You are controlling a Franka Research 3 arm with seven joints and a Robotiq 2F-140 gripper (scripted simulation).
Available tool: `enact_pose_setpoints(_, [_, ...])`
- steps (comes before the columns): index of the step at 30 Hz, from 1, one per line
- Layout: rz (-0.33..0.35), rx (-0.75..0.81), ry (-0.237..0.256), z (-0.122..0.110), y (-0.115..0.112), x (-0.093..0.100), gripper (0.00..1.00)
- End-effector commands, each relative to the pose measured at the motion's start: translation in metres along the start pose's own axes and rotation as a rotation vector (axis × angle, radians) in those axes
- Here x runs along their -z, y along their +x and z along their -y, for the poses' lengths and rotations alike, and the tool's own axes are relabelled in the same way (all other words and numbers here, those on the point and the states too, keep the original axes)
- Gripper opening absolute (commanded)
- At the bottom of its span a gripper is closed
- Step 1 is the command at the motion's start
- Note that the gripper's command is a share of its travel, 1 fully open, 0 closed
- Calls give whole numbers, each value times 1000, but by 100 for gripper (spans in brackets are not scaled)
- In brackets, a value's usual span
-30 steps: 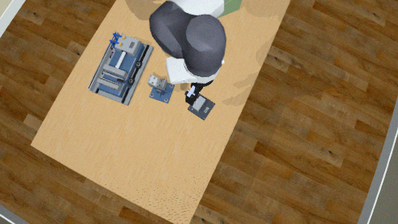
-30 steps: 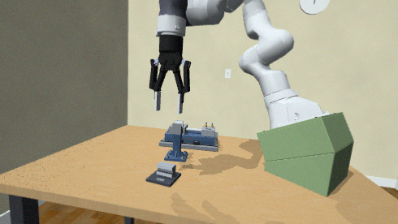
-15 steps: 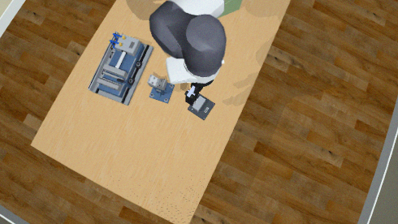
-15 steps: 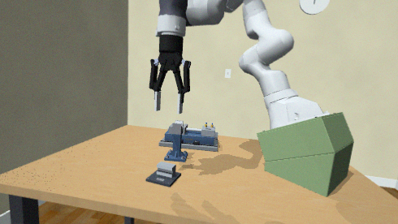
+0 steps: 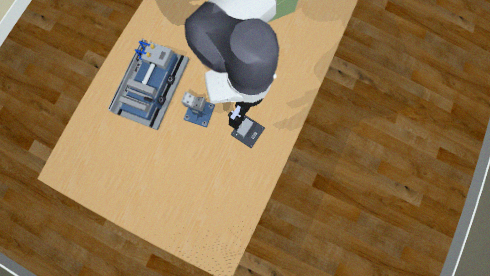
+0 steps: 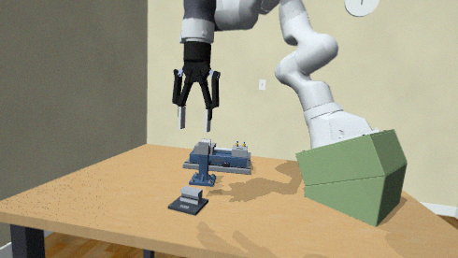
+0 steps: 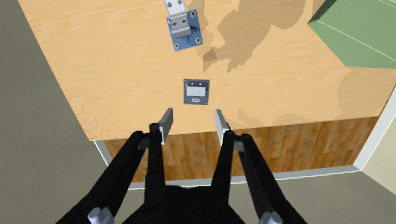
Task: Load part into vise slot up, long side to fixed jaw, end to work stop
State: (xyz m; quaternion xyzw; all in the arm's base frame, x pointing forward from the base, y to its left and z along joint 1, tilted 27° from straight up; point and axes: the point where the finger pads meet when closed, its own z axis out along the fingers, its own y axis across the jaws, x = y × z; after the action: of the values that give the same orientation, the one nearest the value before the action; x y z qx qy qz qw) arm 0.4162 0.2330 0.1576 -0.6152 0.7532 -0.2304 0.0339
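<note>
Where the dark plate [image 5: 255, 139] [image 6: 178, 206] [image 7: 188, 101] lies low in the exterior frame, grey block [image 5: 244, 128] [image 6: 191, 195] [image 7: 196, 91] atop, gripper [image 5: 236, 117] [image 6: 194, 129] [image 7: 194, 115] at upper left, half open, released, holding nothing

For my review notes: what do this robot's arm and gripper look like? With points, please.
The arm has smooth, rounded white links, with dark grey rounded housings near the wrist and a white section below them. The gripper [image 6: 194, 121] [image 7: 194, 115] is black, with slim jointed linkages on each side ending in flat, straight grey fingertip plates. I see no sleeve; any cables or lettering I can't make out.
</note>
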Motion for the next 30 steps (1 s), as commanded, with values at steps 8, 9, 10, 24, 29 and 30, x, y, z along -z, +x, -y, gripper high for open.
enact_pose_setpoints(8, [2, -8, 1, 1, 0, -12, 51])
enact_pose_setpoints(9, [2, -8, 1, 1, 0, -12, 51])
enact_pose_setpoints(10, [2, -8, 1, 1, 0, -12, 51])
enact_pose_setpoints(24, [2, -8, 1, 1, 0, -36, 51])
enact_pose_setpoints(29, [2, -8, 1, 1, 0, -43, 51])
enact_pose_setpoints(30, [2, -8, 1, 1, 0, -45, 51])
